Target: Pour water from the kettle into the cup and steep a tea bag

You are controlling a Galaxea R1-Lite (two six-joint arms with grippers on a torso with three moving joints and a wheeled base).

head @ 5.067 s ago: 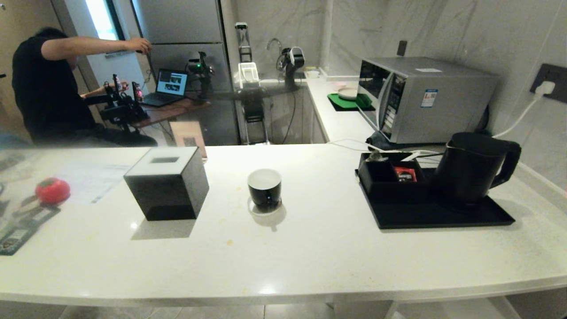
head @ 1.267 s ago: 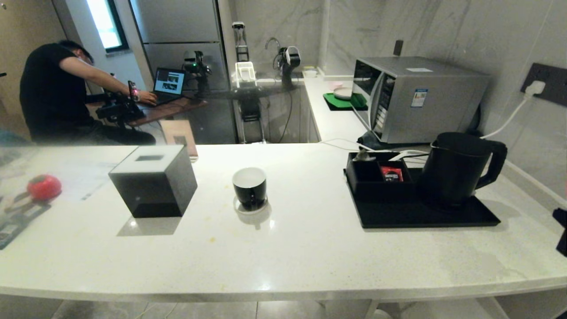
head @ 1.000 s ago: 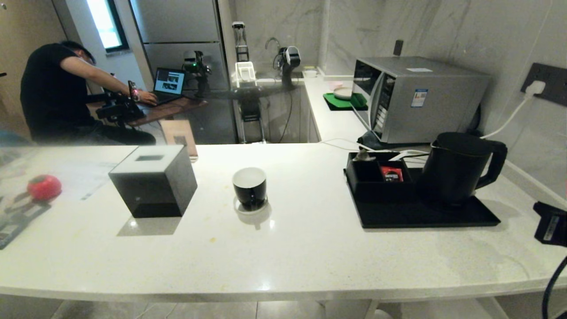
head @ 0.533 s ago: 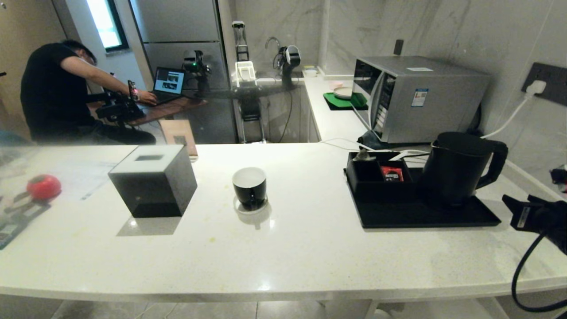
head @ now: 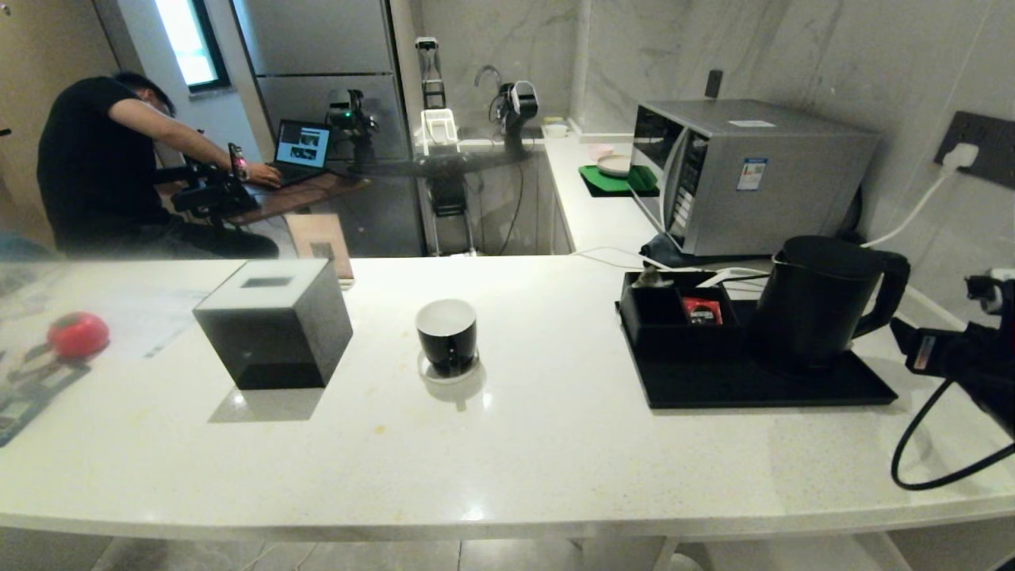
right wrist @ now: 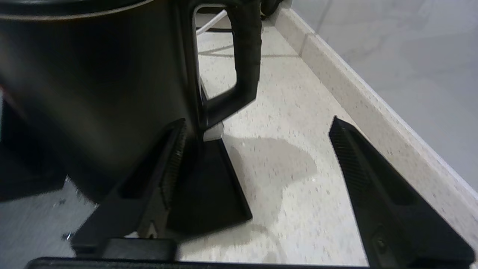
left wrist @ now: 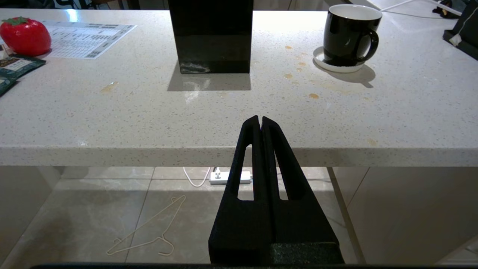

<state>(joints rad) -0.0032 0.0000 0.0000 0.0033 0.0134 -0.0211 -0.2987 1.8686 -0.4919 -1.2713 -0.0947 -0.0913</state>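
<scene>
Reaching for the kettle (right wrist: pixel 93 86) means centring its handle (right wrist: pixel 244 56), just ahead of the wide-open right gripper (right wrist: pixel 257 127), between the jaws before closing; left gripper (left wrist: pixel 260 121) parked shut, cup (head: pixel 448 336) well apart.

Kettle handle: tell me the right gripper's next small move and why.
Probably ease the right gripper forward until the kettle handle sits between its open jaws, then close. The jaws stand wide, short of the handle and touching nothing; the kettle sits on the tray, and the cup looks empty.
</scene>
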